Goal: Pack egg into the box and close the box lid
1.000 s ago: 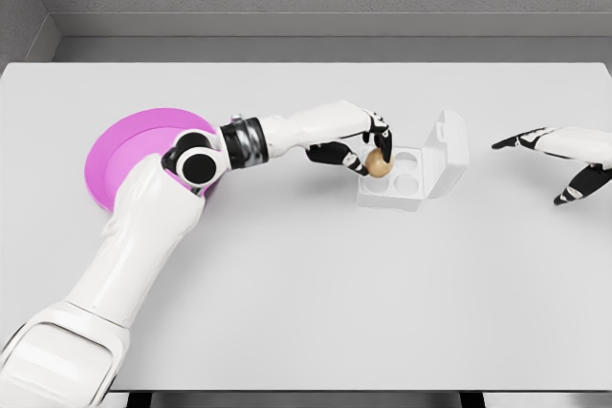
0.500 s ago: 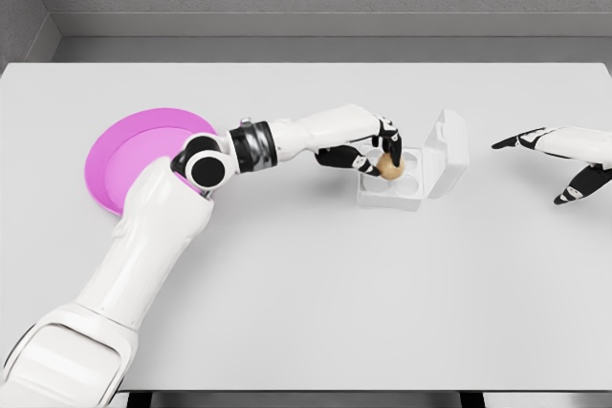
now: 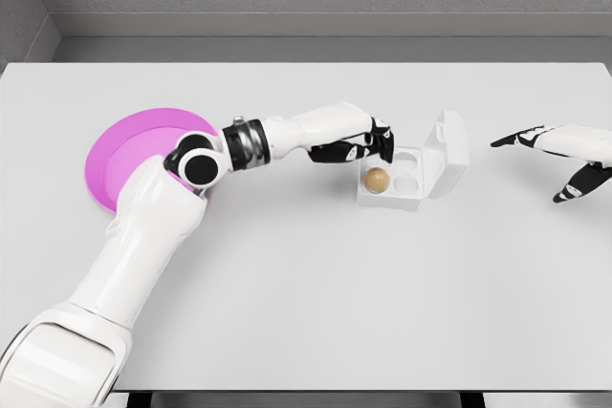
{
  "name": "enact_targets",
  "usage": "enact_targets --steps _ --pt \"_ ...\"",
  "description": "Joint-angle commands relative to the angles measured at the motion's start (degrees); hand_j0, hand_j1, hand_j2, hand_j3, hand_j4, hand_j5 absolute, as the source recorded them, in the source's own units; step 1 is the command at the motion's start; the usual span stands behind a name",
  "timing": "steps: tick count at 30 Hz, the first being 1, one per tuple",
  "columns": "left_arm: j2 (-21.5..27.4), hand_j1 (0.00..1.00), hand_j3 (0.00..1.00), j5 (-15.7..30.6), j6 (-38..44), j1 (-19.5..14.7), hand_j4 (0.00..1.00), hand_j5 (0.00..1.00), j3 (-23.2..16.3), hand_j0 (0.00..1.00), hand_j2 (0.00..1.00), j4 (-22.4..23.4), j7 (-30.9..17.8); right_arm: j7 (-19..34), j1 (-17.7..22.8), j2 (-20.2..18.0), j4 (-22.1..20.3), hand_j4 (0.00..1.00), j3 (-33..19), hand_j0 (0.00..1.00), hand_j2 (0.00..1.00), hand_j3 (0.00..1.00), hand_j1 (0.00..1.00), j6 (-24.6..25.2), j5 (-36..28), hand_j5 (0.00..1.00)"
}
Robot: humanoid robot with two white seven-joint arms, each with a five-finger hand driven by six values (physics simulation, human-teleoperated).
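Now egg (image 3: 377,179) in box (image 3: 409,200)

— What colours are showing on the table (image 3: 306,284)?

— It's showing as pale grey-white, plain and unpatterned. The plate (image 3: 134,155) is glowing magenta-pink, and the egg (image 3: 377,179) is showing tan-brown.

— And the box (image 3: 413,171)?

— White all over (lid and tray alike), nearly blending into the table.

— The arms?

— White shells, with a black joint and a banded grey-and-black wrist ring on the left one. The left hand (image 3: 361,145) and right hand (image 3: 559,155) are showing black fingers against white.
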Motion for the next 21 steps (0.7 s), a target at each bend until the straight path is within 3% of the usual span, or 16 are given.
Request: enact_targets --steps 1,3,4,5,7,8,12,16,21 --pt "1.5 0.52 0.52 2.3 0.2 0.0 0.52 0.52 0.0 0.52 0.52 -1.0 0.0 0.0 0.0 -0.1 0.0 1.0 0.0 1.0 1.0 1.0 1.0 0.1 -0.4 1.0" --pt "5.5 0.88 0.88 6.9 0.2 -2.0 0.88 0.88 -0.3 0.88 0.88 -1.3 0.0 0.0 0.1 -0.1 0.1 1.0 0.4 1.0 1.0 1.0 1.0 0.1 -0.4 1.0" --pt "8.1 1.0 1.0 9.6 0.2 -2.2 1.0 1.0 -0.6 1.0 1.0 -3.3 0.0 0.0 0.1 0.3 0.0 1.0 0.5 1.0 1.0 1.0 1.0 0.1 -0.4 1.0" --pt "12.2 1.0 1.0 13.5 0.2 -2.3 1.0 1.0 -0.8 1.0 1.0 -5.3 0.0 0.0 0.3 0.3 -0.1 1.0 0.7 1.0 1.0 1.0 1.0 0.1 -0.4 1.0" --pt "22.4 1.0 1.0 25.5 0.2 -3.2 1.0 1.0 -6.5 1.0 1.0 -9.3 0.0 0.0 0.5 0.4 -0.4 1.0 1.1 1.0 1.0 1.0 1.0 0.1 -0.4 1.0" --pt "25.2 1.0 1.0 26.9 0.2 -3.1 1.0 1.0 -6.6 1.0 1.0 -9.4 0.0 0.0 0.5 0.4 -0.5 1.0 1.2 1.0 1.0 1.0 1.0 0.1 -0.3 1.0" --pt "33.8 1.0 1.0 28.9 0.2 -1.4 1.0 1.0 -6.7 1.0 1.0 -10.0 0.0 0.0 1.0 0.4 -2.1 1.0 1.3 1.0 1.0 1.0 1.0 0.1 -0.3 1.0" --pt "35.4 1.0 1.0 28.3 0.2 0.5 1.0 1.0 -6.8 1.0 1.0 -9.8 0.0 0.0 1.3 0.4 -2.3 1.0 1.4 1.0 1.0 1.0 1.0 0.1 -0.4 1.0" --pt "35.5 1.0 1.0 28.1 0.2 2.2 1.0 1.0 -6.7 1.0 1.0 -9.9 0.0 0.0 1.1 0.3 -5.8 1.0 1.3 1.0 1.0 1.0 1.0 0.1 -0.5 1.0"
